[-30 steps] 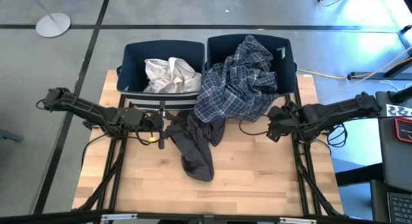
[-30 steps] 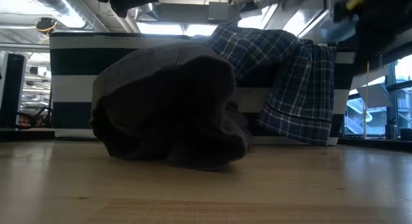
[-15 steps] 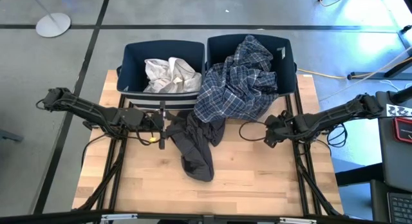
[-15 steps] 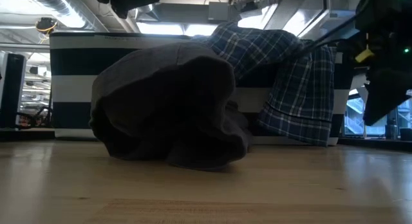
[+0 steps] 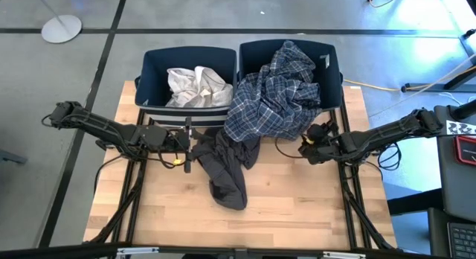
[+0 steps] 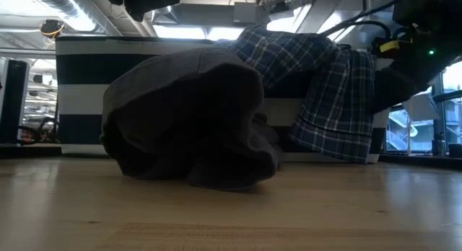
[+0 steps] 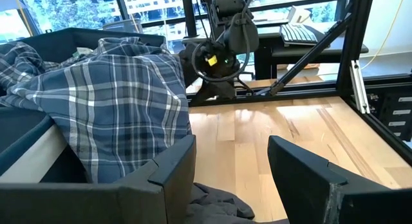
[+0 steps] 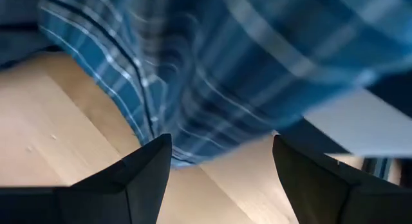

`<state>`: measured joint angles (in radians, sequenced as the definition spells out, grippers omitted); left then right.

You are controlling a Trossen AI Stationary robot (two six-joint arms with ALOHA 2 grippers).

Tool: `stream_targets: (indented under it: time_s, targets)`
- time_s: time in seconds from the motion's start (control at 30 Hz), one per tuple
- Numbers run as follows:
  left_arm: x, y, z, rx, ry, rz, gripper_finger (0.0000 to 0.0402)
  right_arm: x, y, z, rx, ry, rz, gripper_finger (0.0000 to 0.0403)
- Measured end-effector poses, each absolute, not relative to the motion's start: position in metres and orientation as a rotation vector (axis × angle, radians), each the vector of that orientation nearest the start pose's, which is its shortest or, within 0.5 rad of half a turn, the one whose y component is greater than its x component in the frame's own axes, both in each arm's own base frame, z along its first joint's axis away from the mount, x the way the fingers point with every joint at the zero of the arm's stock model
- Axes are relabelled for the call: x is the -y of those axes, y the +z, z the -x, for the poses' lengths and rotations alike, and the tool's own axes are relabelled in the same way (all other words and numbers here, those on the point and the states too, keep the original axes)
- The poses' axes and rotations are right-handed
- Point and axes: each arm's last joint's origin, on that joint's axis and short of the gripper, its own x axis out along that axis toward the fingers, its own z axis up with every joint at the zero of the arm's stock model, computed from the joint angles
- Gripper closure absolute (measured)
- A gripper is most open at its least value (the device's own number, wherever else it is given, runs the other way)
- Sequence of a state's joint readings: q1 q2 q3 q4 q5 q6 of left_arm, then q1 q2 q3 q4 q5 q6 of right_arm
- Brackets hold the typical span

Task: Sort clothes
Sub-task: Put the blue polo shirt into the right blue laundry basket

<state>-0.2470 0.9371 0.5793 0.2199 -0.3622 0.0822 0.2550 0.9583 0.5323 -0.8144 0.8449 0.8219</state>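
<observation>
Where the pale wooden table [image 5: 290, 214] lies bare along its near edge, the first thing met going back is the crumpled dark grey garment [image 5: 223, 170], heaped on the boards a little left of centre; in the low view it rises as a rounded mound [image 6: 191, 121] in front of the bins. Just left of that heap sits the left gripper [image 5: 186, 144], its two dark fingers [image 7: 174, 169] held moderately apart with grey cloth showing under them and nothing pinched between them. Level with it on the right side of the table is the right gripper [image 5: 306, 144], jaws spread wide and holding nothing, its tip close against the hanging hem of the blue-white plaid shirt [image 5: 275, 103]; its own wrist view shows plaid cloth [image 8: 212, 63] just beyond the parted fingers [image 8: 145, 169], though whether they touch it is unclear. The plaid shirt spills out of the far right navy fabric bin with white stripes [image 5: 327, 62], draping over the bin's near wall down to the table and partly over the grey garment's far end. Farthest left, the matching navy striped bin [image 5: 152, 65] holds the crumpled white garment [image 5: 195, 86].
</observation>
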Motion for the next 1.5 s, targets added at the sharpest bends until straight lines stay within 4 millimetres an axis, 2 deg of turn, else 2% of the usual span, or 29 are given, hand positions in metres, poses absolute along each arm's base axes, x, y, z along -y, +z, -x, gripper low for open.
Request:
stream_targets:
  time_s: [0.1,0.27,0.4,0.5,0.63,0.83,0.9,1.07,1.23,1.37,1.5]
  targets:
    - [0.041,0.274,-0.204,-0.137,0.109,-0.126,0.0218,-0.017,0.19,-0.15,-0.774,-0.838,0.007,0.0132]
    - [0.041,0.274,-0.204,-0.137,0.109,-0.127,0.0218,-0.016,0.187,-0.155,-0.75,-0.898,0.096,0.0132]
    - [0.041,0.274,-0.204,-0.137,0.109,-0.132,0.0218,-0.017,0.183,-0.159,-0.757,-0.906,0.114,0.0133]
    - [0.041,0.274,-0.204,-0.138,0.108,-0.146,0.0218,-0.019,0.183,-0.165,-0.73,-0.89,0.105,0.0152]
    - [0.041,0.274,-0.204,-0.138,0.108,-0.146,0.0218,-0.02,0.186,-0.173,-0.671,-0.881,0.129,0.0214]
    - [0.041,0.274,-0.204,-0.137,0.108,-0.143,0.0218,-0.02,0.187,-0.173,-0.677,-0.876,0.13,0.0363]
    - [0.041,0.274,-0.204,-0.137,0.108,-0.143,0.0218,-0.021,0.192,-0.176,-0.691,-0.845,0.13,0.0391]
    - [0.041,0.274,-0.204,-0.137,0.108,-0.141,0.0218,-0.027,0.227,-0.191,-0.67,-0.74,0.135,0.0378]
    - [0.041,0.274,-0.204,-0.137,0.109,-0.127,0.0218,-0.03,0.276,-0.204,-0.61,-0.661,0.209,0.0397]
    - [0.041,0.274,-0.204,-0.137,0.11,-0.127,0.0218,-0.029,0.319,-0.208,-0.531,-0.725,0.319,0.0388]
    - [0.041,0.274,-0.204,-0.137,0.109,-0.129,0.0218,-0.014,0.357,-0.208,-0.497,-0.82,0.397,0.0389]
